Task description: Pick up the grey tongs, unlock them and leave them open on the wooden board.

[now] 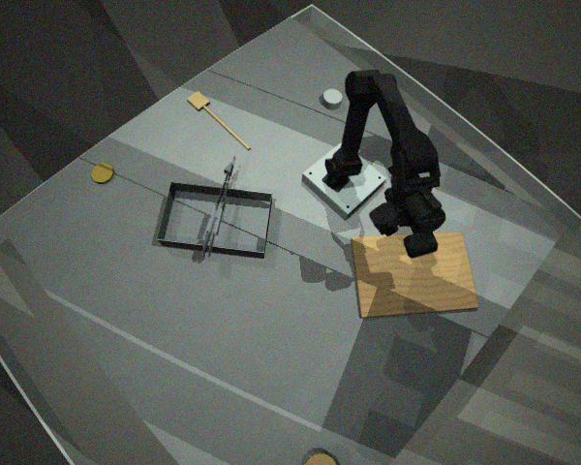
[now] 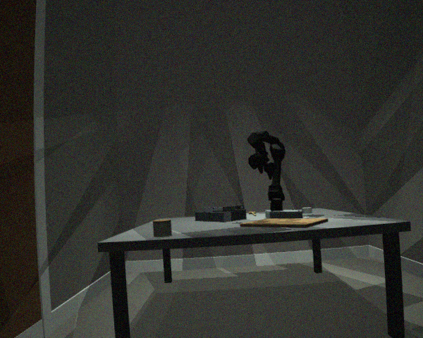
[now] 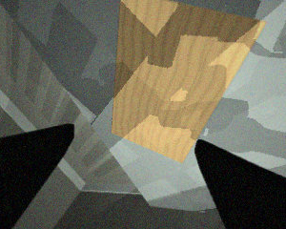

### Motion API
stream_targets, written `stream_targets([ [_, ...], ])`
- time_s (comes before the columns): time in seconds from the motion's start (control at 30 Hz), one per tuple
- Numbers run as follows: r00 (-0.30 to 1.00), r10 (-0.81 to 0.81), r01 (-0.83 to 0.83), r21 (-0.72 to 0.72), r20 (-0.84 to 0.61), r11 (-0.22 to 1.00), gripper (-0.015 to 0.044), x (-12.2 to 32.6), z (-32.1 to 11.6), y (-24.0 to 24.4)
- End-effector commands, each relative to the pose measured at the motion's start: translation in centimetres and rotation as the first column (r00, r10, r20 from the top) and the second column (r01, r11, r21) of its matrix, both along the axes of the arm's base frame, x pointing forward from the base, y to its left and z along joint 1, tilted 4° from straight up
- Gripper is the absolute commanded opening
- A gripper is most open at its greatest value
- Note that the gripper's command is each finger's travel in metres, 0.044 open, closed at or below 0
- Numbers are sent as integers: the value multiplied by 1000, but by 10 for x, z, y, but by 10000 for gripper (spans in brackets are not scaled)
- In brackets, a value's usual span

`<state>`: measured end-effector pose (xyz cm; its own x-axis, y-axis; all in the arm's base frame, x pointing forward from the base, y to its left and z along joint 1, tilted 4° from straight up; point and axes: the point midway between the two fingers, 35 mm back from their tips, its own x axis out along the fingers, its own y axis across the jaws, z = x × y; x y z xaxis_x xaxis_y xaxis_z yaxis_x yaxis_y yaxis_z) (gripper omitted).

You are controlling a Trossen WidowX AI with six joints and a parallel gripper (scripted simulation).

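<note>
- Wide apart stand the jaws, close to their full spread, with nothing held between them; the wrist view shows the two dark fingertips at the lower corners and only table and board in the gap.
- The gripper (image 1: 419,243) hangs high over the base-side edge of the wooden board (image 1: 420,290), pointing down at it, which is why the board fills the wrist camera.
- The board lies flat beside the arm's base plate (image 1: 348,192), within easy reach, as the drop-off spot for the opened tool.
- The grey tongs (image 1: 220,207) are well apart from the gripper, lying across the roasting tin (image 1: 167,210), bridging its far and near walls with the hinge end poking out past the far rim.
- Propped on those walls, the tongs sit off the table, which should leave room for fingers to come down either side of the shafts.
- By the look of it, nothing of the task is done: the tongs lie untouched, arms together.
- Next, presumably, the arm must swing across to the tin and line its open fingers across the tongs' length.
- Bystanders: a wooden spatula (image 1: 218,118), a yellow disc (image 1: 102,172) and a white puck (image 1: 331,96) sit away from the route.
</note>
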<state>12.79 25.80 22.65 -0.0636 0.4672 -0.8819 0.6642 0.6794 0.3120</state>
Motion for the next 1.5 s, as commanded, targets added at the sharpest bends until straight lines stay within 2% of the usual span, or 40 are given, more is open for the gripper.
stream_targets([
  [0.0,966,-258,258,-62,7,964,440,69,-14,-26],
  [0.23,813,-582,576,-167,18,800,440,150,-41,-95],
  [0.53,476,-879,844,-295,25,448,440,213,-79,-214],
  [0.77,144,-988,915,-386,47,115,440,226,-109,-317],
  [1.03,-236,-967,840,-481,91,-250,440,200,-144,-432],
  [1.13,-278,-956,823,-490,97,-289,440,195,-148,-444],
  [1.47,-277,-956,823,-490,97,-288,440,193,-149,-441],
])
